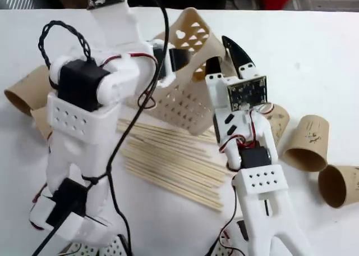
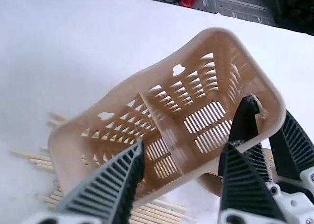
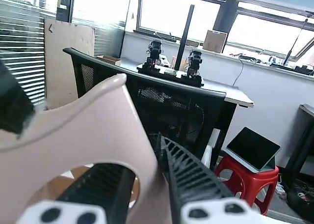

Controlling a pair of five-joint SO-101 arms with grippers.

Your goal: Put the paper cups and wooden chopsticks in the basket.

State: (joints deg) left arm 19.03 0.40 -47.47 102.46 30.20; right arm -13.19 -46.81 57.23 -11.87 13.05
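The basket [image 1: 188, 107] stands tipped over the wooden chopsticks [image 1: 174, 160], with paper cups [image 1: 307, 144] lying around it. The right gripper [image 3: 147, 160] is clamped on the basket's rim. The left gripper [image 2: 185, 148] hovers close by, fingers wide apart.

- One basket [image 1: 190, 107].
- Four paper cups [image 1: 305, 144] in plain sight; a fifth is uncertain.
- A pile of wooden chopsticks [image 1: 174, 160], too many to count.
- Two robot arms [image 1: 84, 127].

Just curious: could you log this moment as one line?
beige plastic basket tilted, rim in right fingers | left fingers open nearby | wooden chopsticks, brown paper cups on white table
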